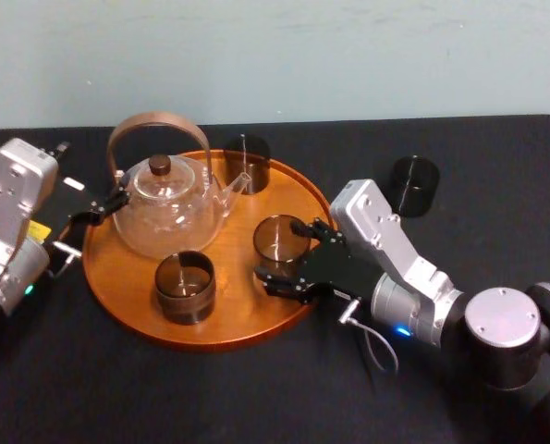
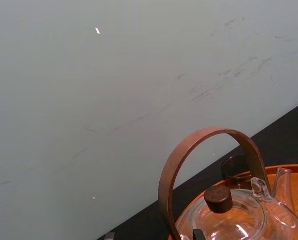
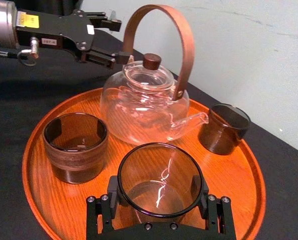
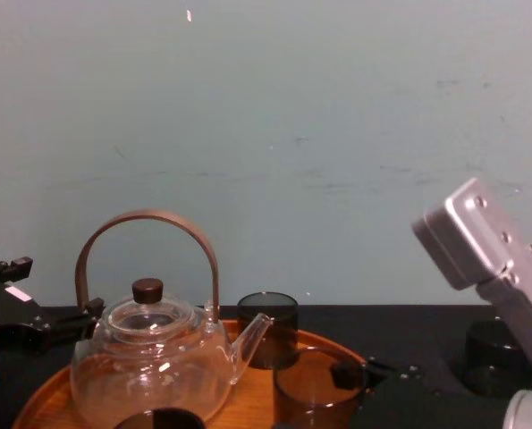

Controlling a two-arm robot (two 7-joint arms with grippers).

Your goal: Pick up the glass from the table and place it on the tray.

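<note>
My right gripper (image 1: 285,258) is shut on a smoky brown glass (image 1: 277,240), one finger on each side of it (image 3: 160,176). The glass stands upright at the right side of the round orange-brown tray (image 1: 210,339), low over the wood; I cannot tell whether its base touches. In the chest view the same glass (image 4: 315,390) shows just right of the teapot's spout. Another dark glass (image 1: 414,185) stands on the black table (image 1: 256,402), behind my right arm. My left gripper (image 1: 108,209) is open at the tray's left rim, beside the teapot and holding nothing.
A glass teapot (image 1: 168,218) with a wooden hoop handle stands at the tray's back left. Two more dark glasses stand on the tray, one at the back (image 1: 247,163) and one at the front left (image 1: 185,288). A pale wall rises behind the table.
</note>
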